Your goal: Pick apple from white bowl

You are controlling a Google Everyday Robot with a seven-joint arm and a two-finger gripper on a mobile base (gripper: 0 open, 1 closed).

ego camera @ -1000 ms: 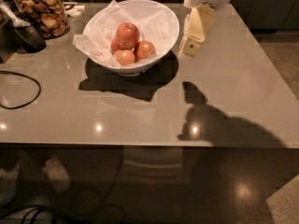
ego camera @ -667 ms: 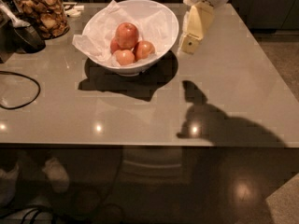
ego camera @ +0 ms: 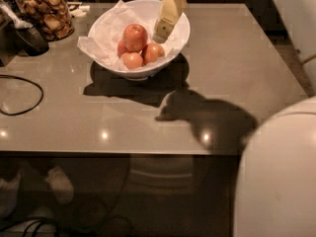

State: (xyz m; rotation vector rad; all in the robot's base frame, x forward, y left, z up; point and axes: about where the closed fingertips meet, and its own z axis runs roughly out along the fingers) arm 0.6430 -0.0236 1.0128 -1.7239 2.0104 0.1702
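Observation:
The white bowl [ego camera: 113, 21] stands at the back middle of the grey table, lined with crumpled white paper. In it lie several apples. The largest, a round red apple [ego camera: 135, 36], sits on top of the smaller, paler ones [ego camera: 132, 60]. My gripper [ego camera: 163, 29] hangs down from the top edge over the bowl's right side, its cream tip just right of the red apple and slightly above it, apart from it.
A glass jar of brown snacks [ego camera: 45, 11] stands at the back left beside a dark device [ego camera: 27, 36]. A black cable [ego camera: 22, 95] loops on the table's left. A white rounded robot part [ego camera: 279, 174] fills the lower right corner.
My gripper has moved left from beside the bowl's right rim to over the bowl's right side, closer to the red apple. The white robot part has come into view too.

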